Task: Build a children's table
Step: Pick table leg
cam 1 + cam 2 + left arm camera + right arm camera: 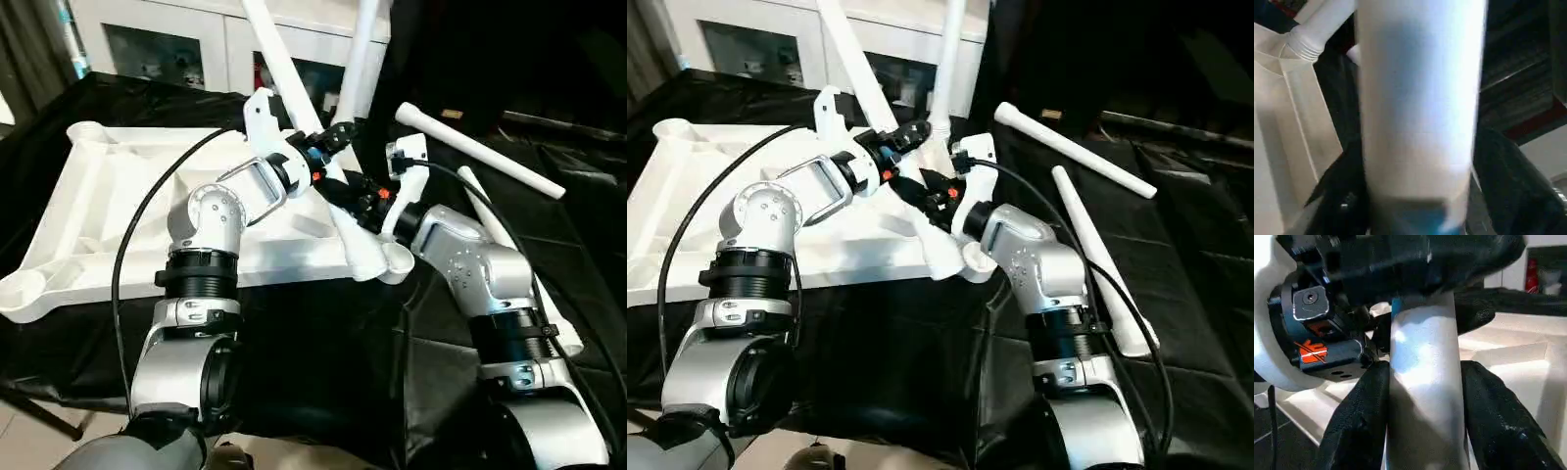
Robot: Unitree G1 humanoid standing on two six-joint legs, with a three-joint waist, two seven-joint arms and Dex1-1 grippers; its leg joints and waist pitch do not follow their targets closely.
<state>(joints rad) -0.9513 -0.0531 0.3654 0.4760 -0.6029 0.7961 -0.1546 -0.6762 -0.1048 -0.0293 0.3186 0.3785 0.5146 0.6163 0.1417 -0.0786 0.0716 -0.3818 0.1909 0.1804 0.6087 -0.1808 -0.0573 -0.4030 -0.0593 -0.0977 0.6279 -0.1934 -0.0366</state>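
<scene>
Right gripper (1422, 396) is clamped on the leg (345, 217); left gripper (328, 147), fingers apart, straddles it higher up. Leg looks light, stiff, slick: you should grip mid-shaft, near tabletop (118, 196) socket.

The tabletop (118, 206) is showing plain white, its underside ribbed, and the tubular legs (480, 152) are showing the same white; the cloth (323, 352) under them is lying black; the forearms (201, 230) are gleaming silver, with black fingers (1359, 416) and small orange marks (1312, 352)

Upright leg (364, 49) and cabinet (176, 44) block behind tabletop (98, 196); loose legs (480, 147) clutter right side.
</scene>
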